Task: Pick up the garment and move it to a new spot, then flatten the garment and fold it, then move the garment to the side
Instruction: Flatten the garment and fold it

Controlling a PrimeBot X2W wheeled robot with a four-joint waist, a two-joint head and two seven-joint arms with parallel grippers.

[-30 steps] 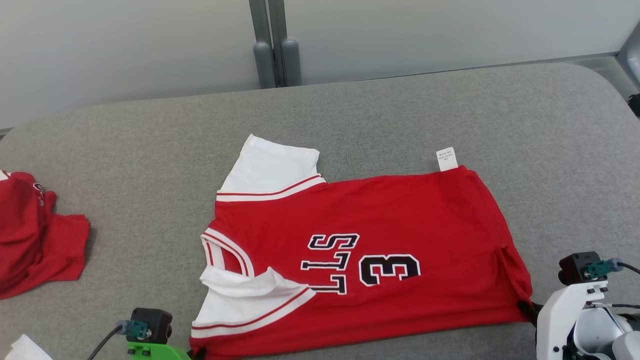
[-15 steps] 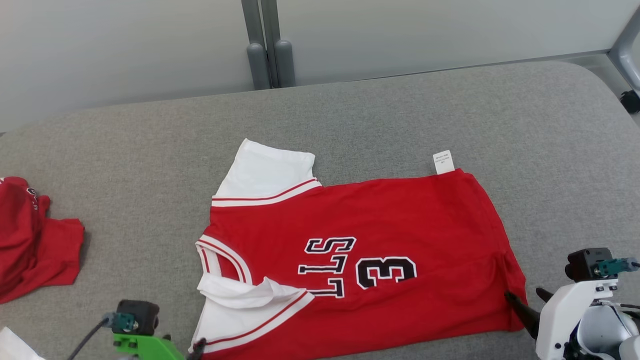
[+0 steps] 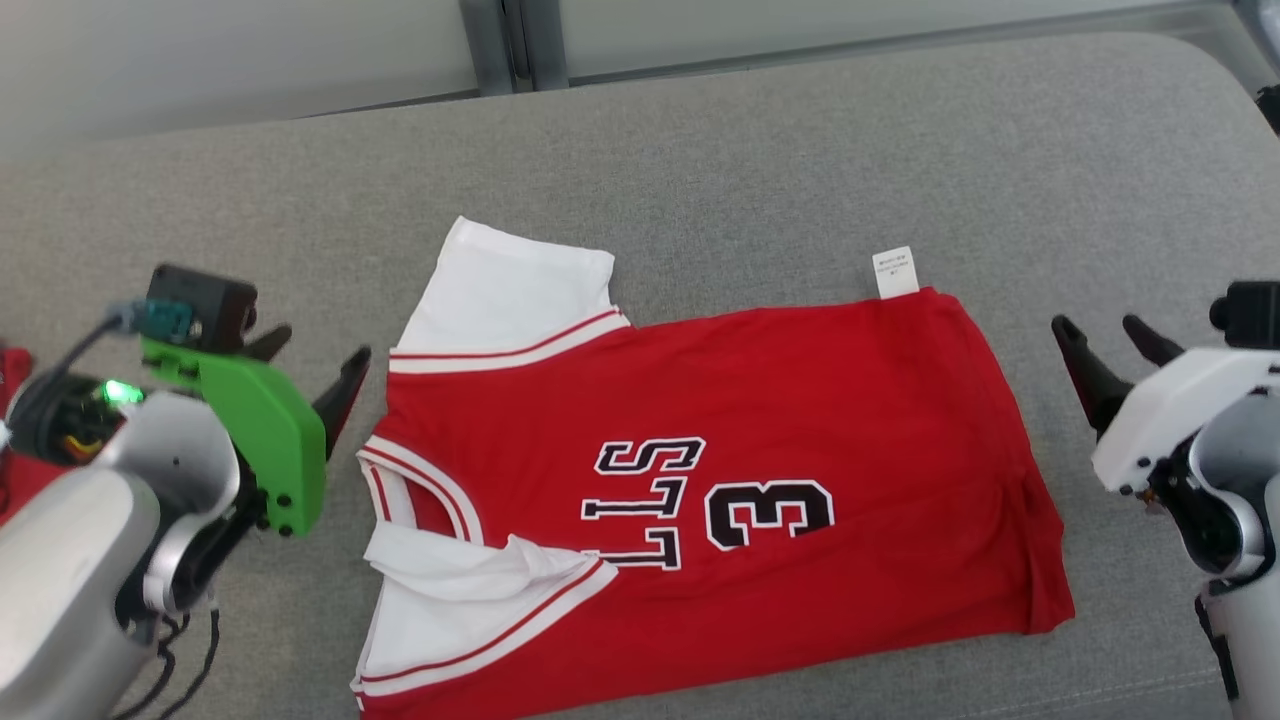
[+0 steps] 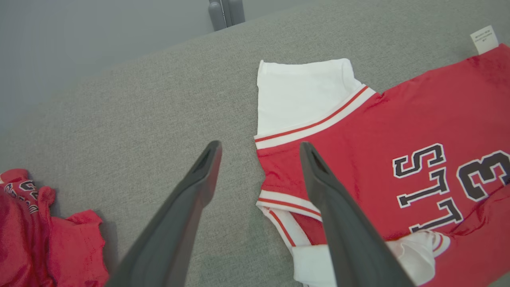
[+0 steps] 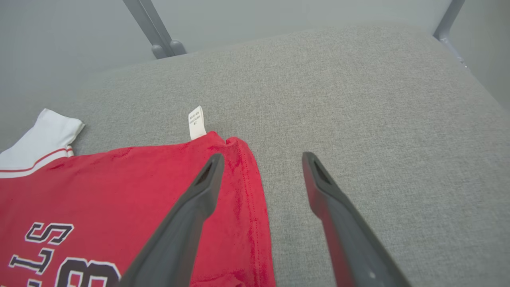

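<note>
The garment (image 3: pixel 700 480), a red jersey with white sleeves and black lettering, lies spread on the grey padded table (image 3: pixel 800 150) with its collar to the left. Its near sleeve is rumpled over the chest. My left gripper (image 3: pixel 320 345) hovers open just left of the collar and far sleeve, touching nothing. In the left wrist view the left gripper (image 4: pixel 259 144) frames the jersey's shoulder (image 4: pixel 378 131) from above. My right gripper (image 3: pixel 1097 322) is open beside the hem, apart from the cloth. The right gripper (image 5: pixel 263 155) is to the right of the hem's far corner (image 5: pixel 139 179), over bare table.
A second red garment (image 4: pixel 36 235) lies crumpled at the table's left edge, behind my left arm. A white care label (image 3: pixel 893 272) sticks out from the jersey's far edge. Grey posts (image 4: pixel 225 12) stand behind the table, whose right corner is rounded.
Both grippers have opened and let go of the jersey's near edge. They rose and moved farther up the jersey's two ends. The camera has tilted downward.
</note>
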